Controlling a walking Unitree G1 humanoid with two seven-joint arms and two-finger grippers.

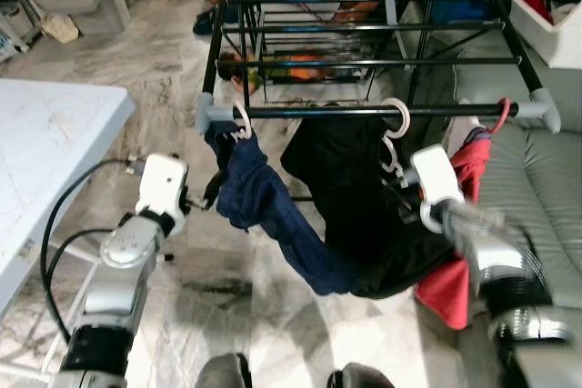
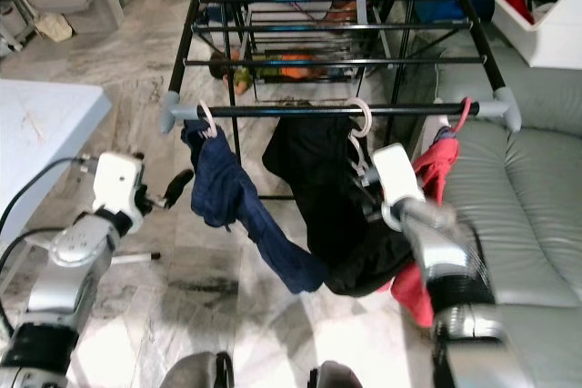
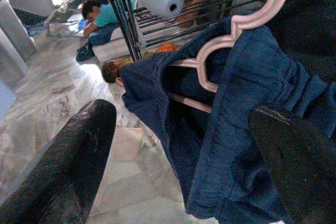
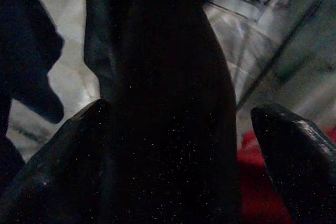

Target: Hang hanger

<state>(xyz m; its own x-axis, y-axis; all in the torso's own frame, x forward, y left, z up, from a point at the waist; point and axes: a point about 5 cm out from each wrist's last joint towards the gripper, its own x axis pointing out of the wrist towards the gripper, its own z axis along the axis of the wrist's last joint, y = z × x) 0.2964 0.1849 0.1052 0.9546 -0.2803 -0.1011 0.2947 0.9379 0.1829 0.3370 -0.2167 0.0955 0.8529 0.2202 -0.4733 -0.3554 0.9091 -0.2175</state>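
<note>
Three hangers on near rail (image 1: 364,112); both grippers open, holding nothing.
White hanger (image 1: 394,129) with black garment (image 1: 350,197) hooks over rail, just left of right gripper (image 1: 400,174); rail runs left-right. Left gripper (image 1: 211,190) beside navy garment (image 1: 259,197).
</note>
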